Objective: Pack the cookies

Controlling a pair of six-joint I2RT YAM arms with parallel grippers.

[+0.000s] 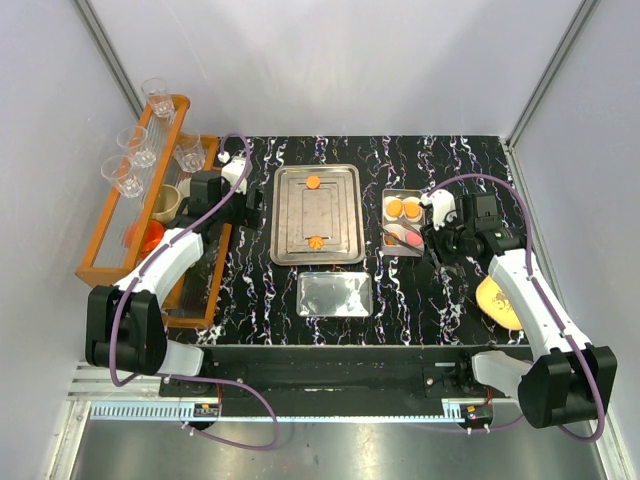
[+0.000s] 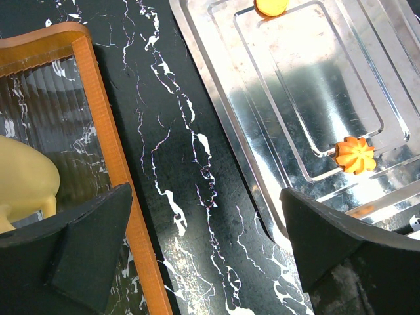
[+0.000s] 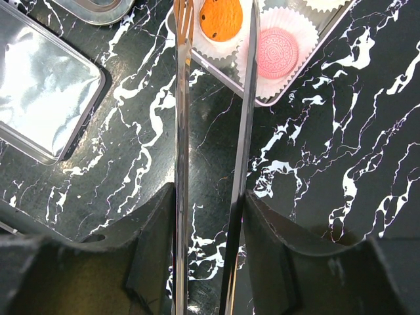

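A round orange cookie (image 1: 313,183) (image 2: 270,6) and an orange flower-shaped cookie (image 1: 316,241) (image 2: 354,155) lie on the large steel tray (image 1: 345,215) (image 2: 275,98). The small tray (image 1: 386,225) holds white paper cups with orange cookies (image 1: 403,208) and a pink cookie (image 1: 409,240) (image 3: 277,49). My right gripper (image 1: 436,236) (image 3: 210,197) is shut on metal tongs (image 3: 182,131). The tong tips straddle an orange cookie (image 3: 221,18) in its cup. My left gripper (image 1: 243,198) (image 2: 207,197) hangs open over bare table between the wooden rack and the large tray.
A flat steel lid (image 1: 335,295) (image 3: 46,92) lies in front of the large tray. The wooden rack (image 1: 120,225) (image 2: 108,151) at the left holds glasses and a yellow cup (image 2: 26,177). A yellow-orange lump (image 1: 497,302) sits beside the right arm.
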